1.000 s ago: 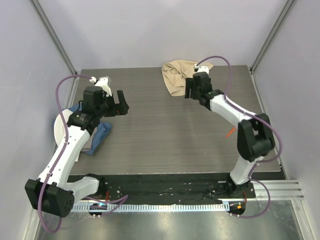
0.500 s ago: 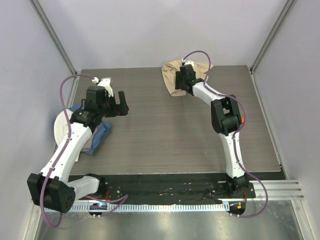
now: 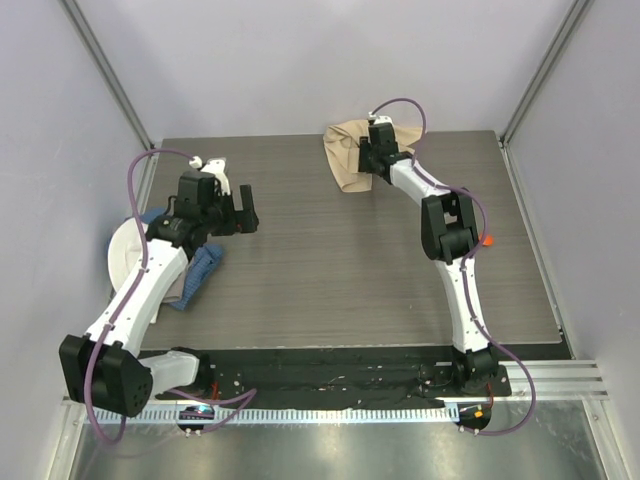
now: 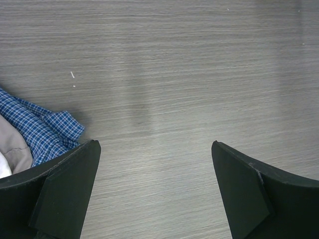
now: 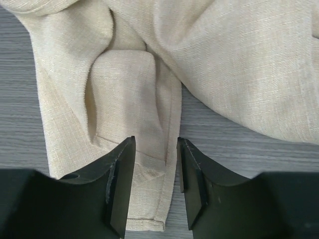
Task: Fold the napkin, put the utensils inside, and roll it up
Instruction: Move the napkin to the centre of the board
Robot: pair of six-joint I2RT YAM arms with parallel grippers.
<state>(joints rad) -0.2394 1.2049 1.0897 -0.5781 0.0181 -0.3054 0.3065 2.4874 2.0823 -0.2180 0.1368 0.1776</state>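
Napkin (image 3: 350, 165) crumpled at 12 o'clock on bench (image 3: 330, 270), unfolded. Right hand (image 5: 155, 181) narrowly parted, straddling cloth ridge. Left hand (image 4: 155, 186) released, 9 o'clock. Folding, loading utensils (image 3: 487, 240), rolling remain.

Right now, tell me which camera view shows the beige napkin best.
Right wrist view: the napkin fills the frame, folds and hem sharp, right gripper straddling one fold. Top external shows a crumpled patch at the far edge, partly hidden by that gripper. Left wrist shows none of it.

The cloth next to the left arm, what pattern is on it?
The cloth has small blue-and-white checks; the left wrist view shows it best.
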